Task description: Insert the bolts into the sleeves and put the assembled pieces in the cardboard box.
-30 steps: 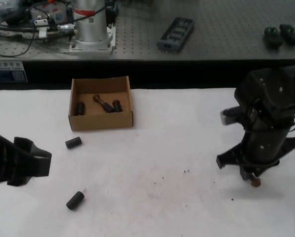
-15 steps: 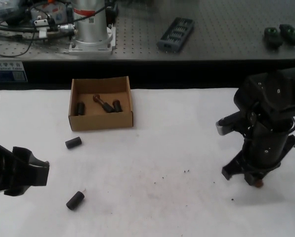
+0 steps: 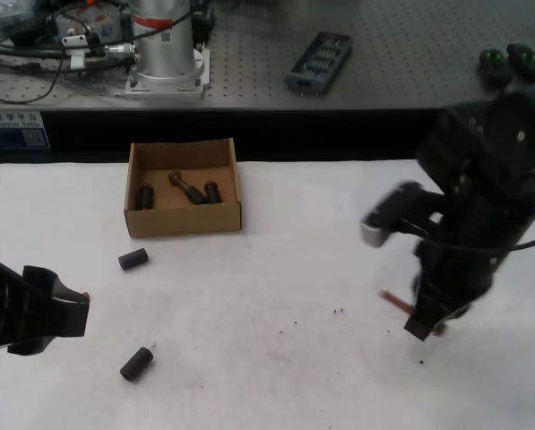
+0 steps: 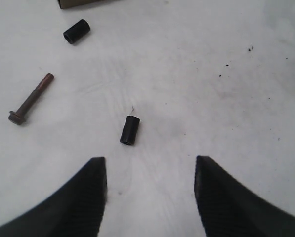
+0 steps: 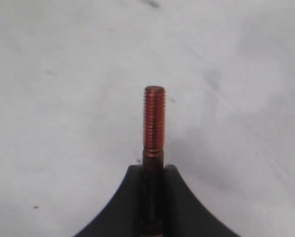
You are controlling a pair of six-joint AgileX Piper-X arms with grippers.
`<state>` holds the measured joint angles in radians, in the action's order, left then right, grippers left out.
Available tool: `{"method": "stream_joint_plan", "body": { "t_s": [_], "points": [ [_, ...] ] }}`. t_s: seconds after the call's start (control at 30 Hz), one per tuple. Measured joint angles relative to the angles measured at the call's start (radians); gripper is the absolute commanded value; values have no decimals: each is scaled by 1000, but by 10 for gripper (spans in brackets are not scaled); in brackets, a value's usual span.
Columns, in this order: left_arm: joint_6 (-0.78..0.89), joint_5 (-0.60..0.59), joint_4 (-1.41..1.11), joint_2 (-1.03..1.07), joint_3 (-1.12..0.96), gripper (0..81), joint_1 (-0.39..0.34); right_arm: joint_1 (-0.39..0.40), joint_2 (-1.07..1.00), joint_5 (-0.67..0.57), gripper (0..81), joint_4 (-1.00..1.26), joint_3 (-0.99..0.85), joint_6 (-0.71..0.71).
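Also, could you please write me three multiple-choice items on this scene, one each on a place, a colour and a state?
1. Relative to the cardboard box, where do the two sleeves in the left wrist view lie?
A) inside it
B) outside it, on the white cloth
C) on its rim

2. What colour are those sleeves?
A) black
B) yellow
C) white

3. The right gripper is
A) open and empty
B) shut on a sleeve
C) shut on a bolt

Answers:
1 B, both rest on the cloth, apart from the box.
2 A, they show dark against the cloth.
3 C, the threaded shank sticks out of its grip.
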<state>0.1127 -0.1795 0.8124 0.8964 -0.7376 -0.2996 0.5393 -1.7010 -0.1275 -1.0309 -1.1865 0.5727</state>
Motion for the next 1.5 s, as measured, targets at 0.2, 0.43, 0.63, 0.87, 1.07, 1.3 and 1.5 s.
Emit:
{"method": "stream_joint_plan", "body": {
  "t_s": [0.2,0.43,0.63,0.87,1.07,1.3,1.5],
  "points": [
    [0,0,-2,0,0,401,0,45,62,-45,43,-92,0,171],
    [0,0,-2,0,0,401,0,45,61,-57,43,-131,48,271],
    [0,0,-2,0,0,401,0,45,59,-95,8,-142,109,352],
    [0,0,-34,0,0,401,0,45,59,-131,302,-90,138,330],
    [0,0,-44,0,0,401,0,45,59,-40,358,-24,138,128],
    [0,0,-45,0,0,401,0,62,59,-167,358,-47,156,-685],
    [0,0,-45,0,0,401,0,164,59,-325,358,89,254,-1136]
  ]
}}
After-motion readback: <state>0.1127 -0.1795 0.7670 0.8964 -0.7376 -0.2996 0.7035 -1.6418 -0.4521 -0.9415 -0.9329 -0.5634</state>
